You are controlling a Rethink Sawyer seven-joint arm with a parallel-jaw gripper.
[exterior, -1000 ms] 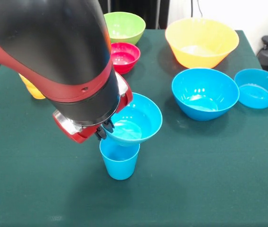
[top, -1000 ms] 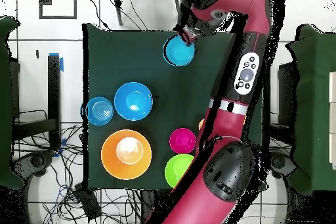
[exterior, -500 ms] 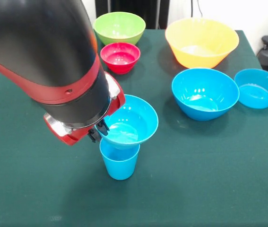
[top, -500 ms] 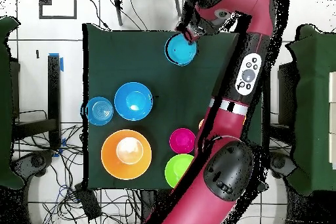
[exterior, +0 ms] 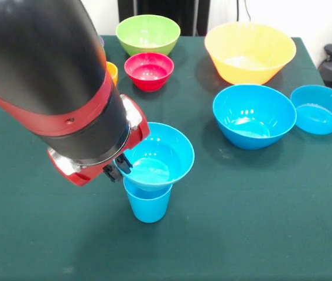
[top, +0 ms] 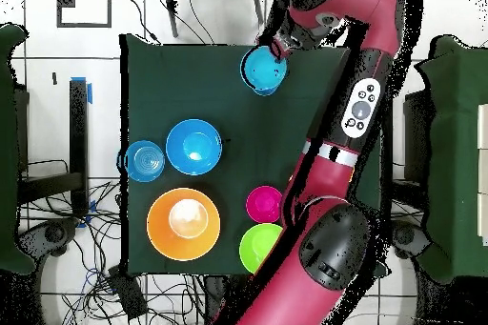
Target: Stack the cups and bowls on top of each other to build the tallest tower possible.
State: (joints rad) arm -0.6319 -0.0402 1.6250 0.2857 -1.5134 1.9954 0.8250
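A small glossy blue plastic cup [exterior: 147, 202] stands upright on the dark green tablecloth [exterior: 259, 222] in the near middle of the front view, and a glossy blue plastic bowl [exterior: 160, 156] is held in the air above it, wider than the cup and tipped a little toward the left. At the bowl's left rim are the dark tips of the gripper [exterior: 117, 168], which close on that rim, one tip inside the bowl and one outside, so the fingers are grasping the bowl. Above them the red and black arm [exterior: 54, 82] fills the left part of the front view. In the overhead view the same bowl [top: 264, 70] is near the top edge of the cloth with the gripper [top: 276, 50] at its rim. To the right in the front view, well apart from the cup, stands a larger glossy blue bowl [exterior: 253, 115], and just beside it at the right edge a smaller blue bowl [exterior: 319, 109]. Farther back sits the large yellow-orange plastic bowl [exterior: 250, 51]. At the far middle a green plastic bowl [exterior: 147, 33] stands, with a small red plastic bowl [exterior: 149, 71] near it on the nearer side. Just left of the red bowl a bit of an orange plastic cup [exterior: 112, 71] shows past the arm; the rest of it is hidden.
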